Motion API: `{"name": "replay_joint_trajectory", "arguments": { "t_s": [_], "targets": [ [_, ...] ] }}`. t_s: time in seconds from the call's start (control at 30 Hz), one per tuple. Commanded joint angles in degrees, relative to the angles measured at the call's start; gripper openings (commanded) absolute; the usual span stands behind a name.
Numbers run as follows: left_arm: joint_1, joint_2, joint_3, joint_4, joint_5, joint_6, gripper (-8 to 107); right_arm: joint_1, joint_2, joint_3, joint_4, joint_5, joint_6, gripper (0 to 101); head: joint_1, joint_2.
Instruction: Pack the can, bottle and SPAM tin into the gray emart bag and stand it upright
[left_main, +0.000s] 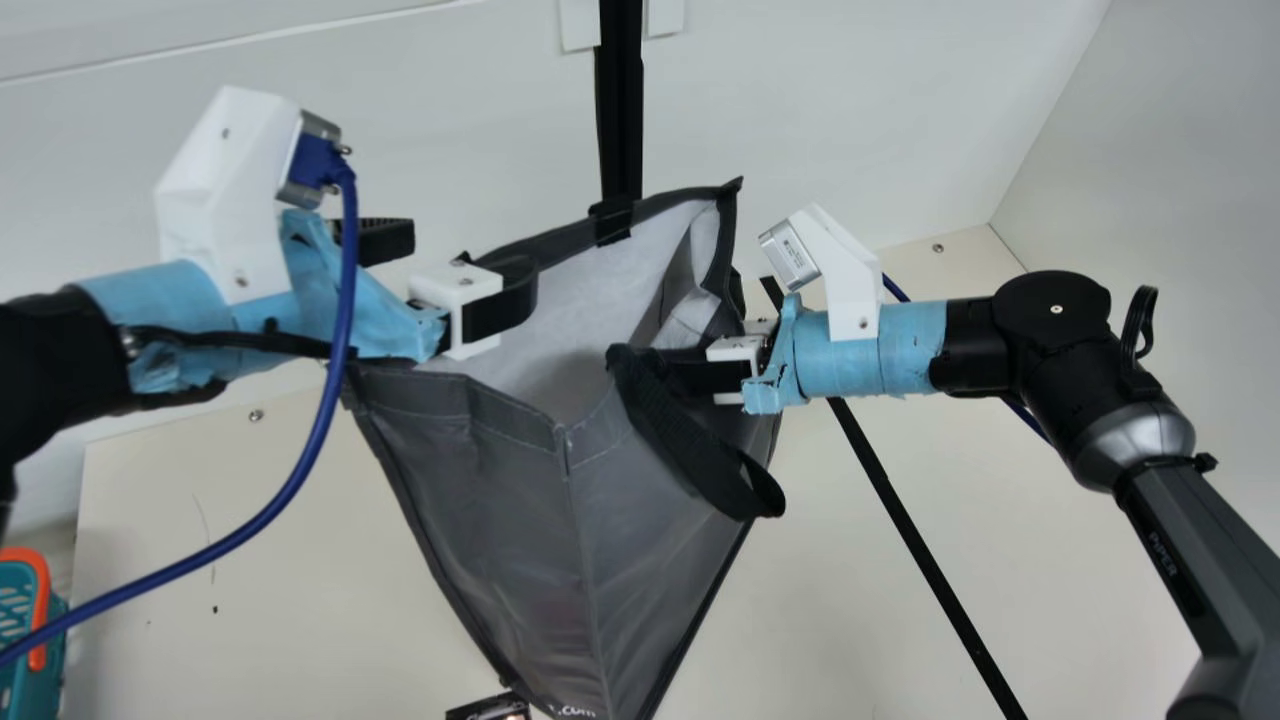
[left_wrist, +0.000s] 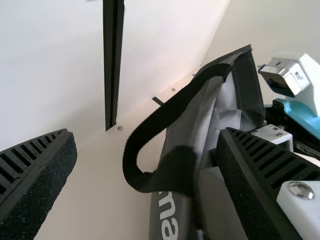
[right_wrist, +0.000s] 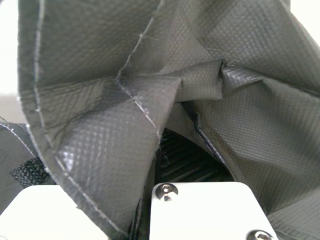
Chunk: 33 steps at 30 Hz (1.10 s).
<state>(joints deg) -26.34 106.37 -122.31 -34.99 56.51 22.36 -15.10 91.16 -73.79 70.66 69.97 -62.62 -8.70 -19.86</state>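
Observation:
The gray bag (left_main: 500, 470) hangs between my arms with its mouth open and pale lining showing; its lower end runs off the main view's bottom edge. My left gripper (left_main: 465, 265) is open at the rim, one finger over the mouth and the other behind it. In the left wrist view the fingers of my left gripper (left_wrist: 150, 175) stand wide apart, with the bag's black strap (left_wrist: 165, 112) in front of them. At the right side my right gripper (left_main: 715, 375) is shut on the bag; in the right wrist view, folded fabric (right_wrist: 105, 145) lies between the mounts of my right gripper (right_wrist: 145, 200).
A dark object (left_main: 490, 708) with print lies by the bag's lower end at the main view's bottom edge. A teal and orange basket (left_main: 30, 620) stands at the far left. Behind the bag is a white wall (left_main: 450, 120) with a black vertical strip (left_main: 620, 110).

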Motion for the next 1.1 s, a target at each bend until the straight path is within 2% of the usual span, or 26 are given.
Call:
{"name": "replay_joint_trajectory", "arguments": {
  "t_s": [0.0, 0.43, 0.63, 0.83, 1.07],
  "targets": [
    [0.5, -1.8, 0.8, 0.1, -0.6, 0.2, 90, 0.0, 0.0, 0.0, 0.0, 0.0, 0.0, 0, -1.3, -0.1],
    [4.6, -12.1, 8.3, 0.4, -3.6, 1.8, 90, 0.0, 0.0, 0.0, -0.5, -0.1, 0.0, 0, -1.3, -0.1],
    [6.4, -16.8, 12.5, 2.5, -4.3, 1.2, 90, 0.0, 0.0, 0.0, -0.5, -0.1, 0.0, 0, -1.3, -0.1],
    [7.7, -21.5, 16.7, 9.0, -3.9, -1.8, 90, 0.0, 0.0, 0.0, -0.5, -0.1, 0.0, 0, -1.3, -0.1],
    [8.3, -26.3, 20.9, 22.5, -1.3, -8.8, 90, 0.0, 0.0, 0.0, -0.5, -0.1, 0.0, 0, -1.3, -0.1]
  ]
}}
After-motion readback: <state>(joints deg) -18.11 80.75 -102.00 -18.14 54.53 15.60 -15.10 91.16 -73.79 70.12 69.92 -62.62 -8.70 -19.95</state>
